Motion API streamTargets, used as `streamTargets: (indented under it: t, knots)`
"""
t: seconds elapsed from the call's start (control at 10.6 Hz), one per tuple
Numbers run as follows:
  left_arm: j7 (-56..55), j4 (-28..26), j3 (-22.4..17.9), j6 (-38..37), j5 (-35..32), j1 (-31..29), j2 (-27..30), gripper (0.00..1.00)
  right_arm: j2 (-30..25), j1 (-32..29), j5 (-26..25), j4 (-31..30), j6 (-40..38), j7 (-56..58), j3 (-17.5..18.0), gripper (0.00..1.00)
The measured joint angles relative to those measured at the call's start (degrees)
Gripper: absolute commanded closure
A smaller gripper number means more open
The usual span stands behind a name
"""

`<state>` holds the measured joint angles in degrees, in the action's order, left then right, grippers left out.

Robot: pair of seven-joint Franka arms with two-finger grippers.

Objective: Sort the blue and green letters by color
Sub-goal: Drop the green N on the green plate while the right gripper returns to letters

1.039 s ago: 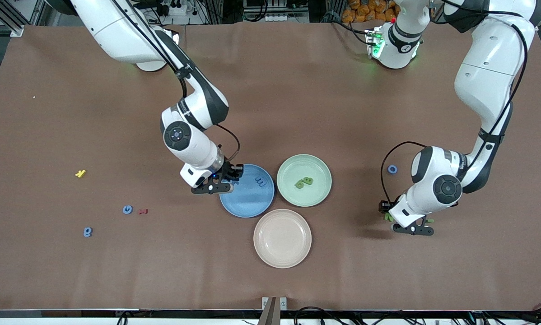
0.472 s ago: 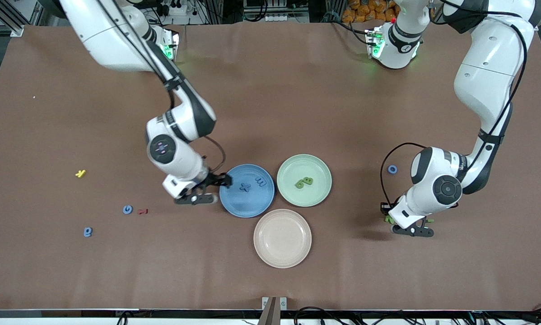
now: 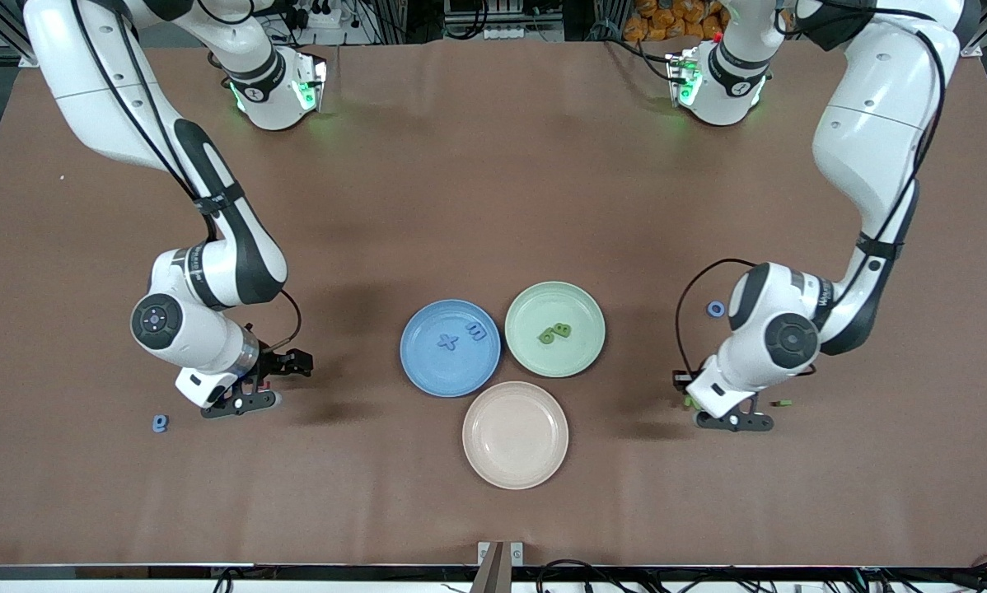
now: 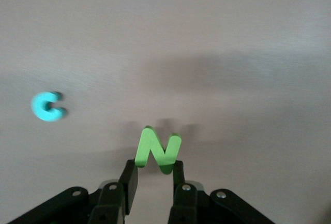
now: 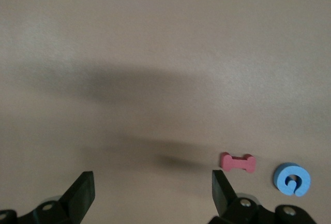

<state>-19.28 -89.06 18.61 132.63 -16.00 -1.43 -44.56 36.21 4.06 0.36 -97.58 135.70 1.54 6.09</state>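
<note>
In the front view the right arm hides the red letter point(image 5: 238, 162) and blue G point(image 5: 292, 179). The right gripper point(image 5: 150, 195) hangs spread wide over them. The left gripper point(image 4: 155, 180) pinches a green N point(image 4: 157, 150) above the surface point(image 3: 493, 206).

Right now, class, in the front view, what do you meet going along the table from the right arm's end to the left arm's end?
blue letter → right gripper, open → blue plate → green plate → left gripper, holding the green N
</note>
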Motion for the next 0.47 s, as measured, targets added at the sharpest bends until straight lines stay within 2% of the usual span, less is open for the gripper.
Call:
streamTargets:
  t: [0.09, 0.47]
  knots:
    - [-4.45, 0.17, 0.26, -1.11, 0.00, 2.41, 0.56, 1.00, 0.27, 0.29, -0.40, 0.66, 0.00, -0.59, -0.09, 0.00]
    - [-21.10, 0.46, 2.22, -6.87, 0.00, 10.86, 3.86, 1.00, 2.10, -0.79, -0.61, 3.36, -0.78, -1.83, -6.22, 0.00]
